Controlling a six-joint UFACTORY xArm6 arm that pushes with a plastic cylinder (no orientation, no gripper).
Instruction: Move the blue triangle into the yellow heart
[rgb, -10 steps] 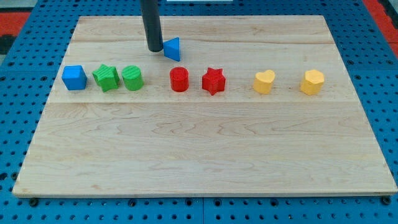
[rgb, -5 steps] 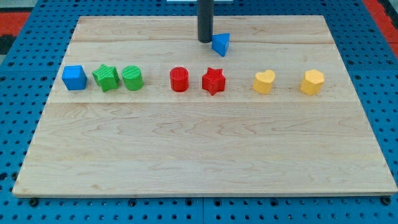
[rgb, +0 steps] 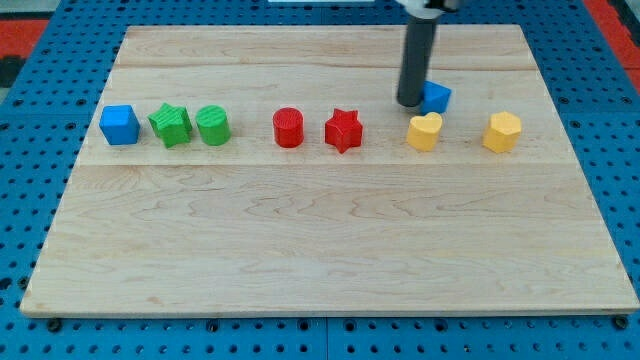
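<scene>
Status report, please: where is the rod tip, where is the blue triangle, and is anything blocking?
My tip against left side of small blue triangle block. Triangle just above yellow heart block, near touching. Nothing between them.

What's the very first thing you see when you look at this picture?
The dark rod coming down from the view's top, with my tip pressed against the left side of the blue triangle. That triangle sits just above the yellow heart, very close to it. Next you notice the row of coloured blocks lined up across the wooden board.
</scene>
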